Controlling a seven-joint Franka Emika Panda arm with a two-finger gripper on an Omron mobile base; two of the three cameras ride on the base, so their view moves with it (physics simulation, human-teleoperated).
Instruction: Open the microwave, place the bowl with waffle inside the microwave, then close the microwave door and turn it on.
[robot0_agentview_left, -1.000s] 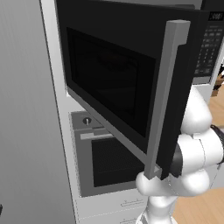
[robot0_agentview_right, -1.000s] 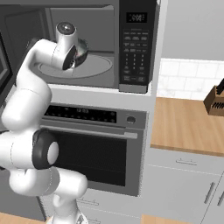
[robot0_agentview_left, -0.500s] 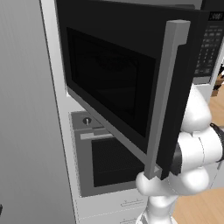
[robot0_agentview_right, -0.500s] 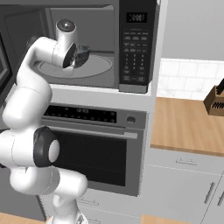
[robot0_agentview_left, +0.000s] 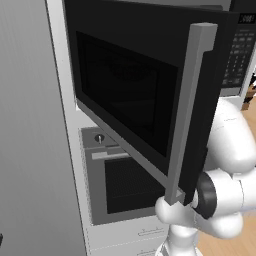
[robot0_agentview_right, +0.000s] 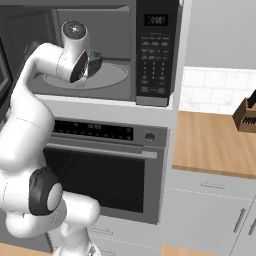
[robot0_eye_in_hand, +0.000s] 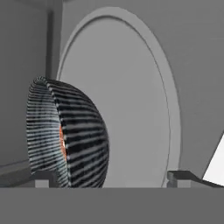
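Note:
The microwave (robot0_agentview_right: 152, 55) stands open, its door (robot0_agentview_left: 130, 100) swung out toward me with the silver handle (robot0_agentview_left: 192, 110) on its free edge. My arm reaches into the cavity. The dark ribbed bowl with waffle (robot0_eye_in_hand: 72, 135) sits over the round turntable (robot0_eye_in_hand: 131, 109); the hand view is rolled, so the bowl looks tipped on its side, with a reddish bit showing at its rim. My gripper (robot0_eye_in_hand: 111, 177) is open around it: the left fingertip (robot0_eye_in_hand: 43, 177) is close to the bowl, the right one stands apart. From the right base view the bowl (robot0_agentview_right: 96, 60) is just beside the hand.
Below the microwave is a silver-fronted oven (robot0_agentview_right: 105, 170) with a horizontal handle. To the right runs a wooden counter (robot0_agentview_right: 215, 145) with a knife block (robot0_agentview_right: 247, 115). The open door blocks most of the left base view. Cabinet drawers (robot0_agentview_right: 210, 210) sit under the counter.
The fingers have spread wide from a shut state and no longer pinch the bowl. The hand has risen slightly inside the cavity. The door has not moved.

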